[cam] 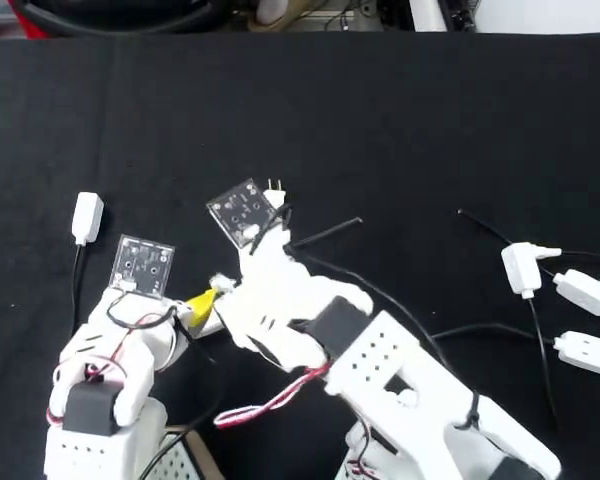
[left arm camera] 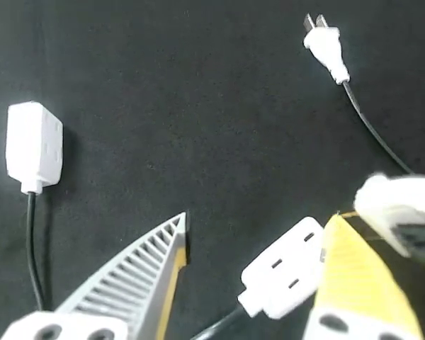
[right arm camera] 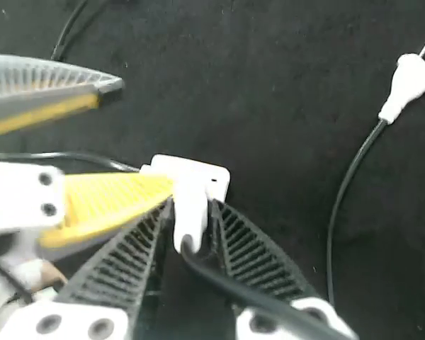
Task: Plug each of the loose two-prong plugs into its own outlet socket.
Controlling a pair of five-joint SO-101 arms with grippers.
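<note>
The right tool (right arm camera: 191, 209) is clamped on a white two-prong plug (right arm camera: 191, 180), its two dark ribbed fingers (right arm camera: 251, 248) pressing the narrow neck from both sides. The plug's black cord (right arm camera: 219, 280) runs back between these fingers, and the lower part is cut off by the frame edge. The left tool (left arm camera: 258, 223) stands apart, with a grey finger (left arm camera: 145, 265) on one side and a yellow finger (left arm camera: 354, 273) on the other. The yellow finger lies by an outlet socket. I cannot tell if it presses.

In the high view both tools meet near the lower middle of the frame, and two small square boards (cam: 242, 210) sit on the wrists.

One loose two-prong plug (cam: 274, 190) lies on the black surface (cam: 400, 110), just above the arms. A second socket (cam: 85, 215) rests in the left part of the frame, apart from the tools. At the right edge three more white cord ends (cam: 584, 290) lie near each other. Two are sockets with plugs in them, but the third is hard to make out.
</note>
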